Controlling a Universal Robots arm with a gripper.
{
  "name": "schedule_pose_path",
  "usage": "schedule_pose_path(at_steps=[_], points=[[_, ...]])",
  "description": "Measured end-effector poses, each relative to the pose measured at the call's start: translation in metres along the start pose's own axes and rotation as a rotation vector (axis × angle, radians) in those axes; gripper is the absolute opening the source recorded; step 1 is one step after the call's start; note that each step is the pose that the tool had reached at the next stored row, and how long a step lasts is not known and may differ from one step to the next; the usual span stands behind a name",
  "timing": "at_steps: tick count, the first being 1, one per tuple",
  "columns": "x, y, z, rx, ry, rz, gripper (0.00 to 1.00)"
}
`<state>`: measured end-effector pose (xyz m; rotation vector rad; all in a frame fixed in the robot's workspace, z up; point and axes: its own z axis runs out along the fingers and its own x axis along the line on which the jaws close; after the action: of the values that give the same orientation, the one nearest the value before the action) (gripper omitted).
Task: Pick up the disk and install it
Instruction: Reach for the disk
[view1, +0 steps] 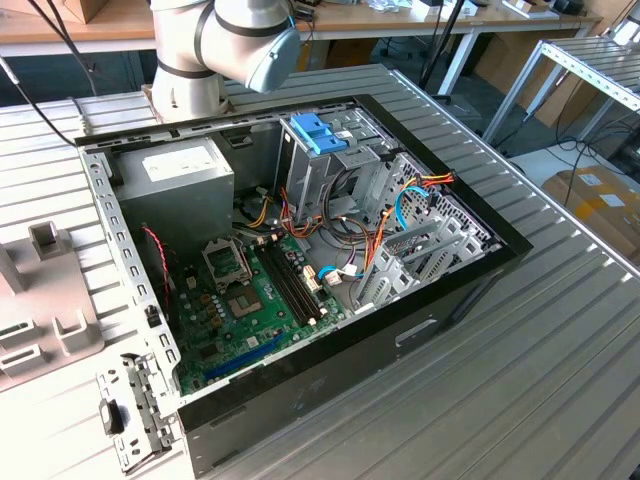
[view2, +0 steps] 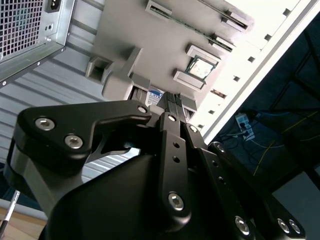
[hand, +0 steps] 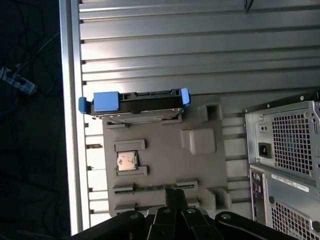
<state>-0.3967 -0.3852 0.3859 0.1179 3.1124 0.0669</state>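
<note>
So, zero progress yet: disk (hand: 135, 104) stands on edge at far end of grey holder (hand: 200, 170), ahead of pincer (hand: 175, 194), well apart from it. Pincer closed on nothing, jaws pressed together, hovering over holder's near end. Off to pincer's side, computer case (hand: 290, 150). Pick and install both left.

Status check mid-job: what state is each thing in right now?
disk: standing on edge in a slot of the grey tray, not gripped.
gripper: shut, empty, apart from the disk.
computer case: lying flat, side open, boards and cables exposed.
processor chip: seated in a tray pocket.
</note>
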Motion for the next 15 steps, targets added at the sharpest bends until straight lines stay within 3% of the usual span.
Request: schedule_pose_path(at_steps=[8,15], points=[[0.0022,0.0052,0.0023,0.0001,0.0001,0.0,0.11],[0.0052,0.0134,0.0045,0.0,0.0001,0.0,0.11]])
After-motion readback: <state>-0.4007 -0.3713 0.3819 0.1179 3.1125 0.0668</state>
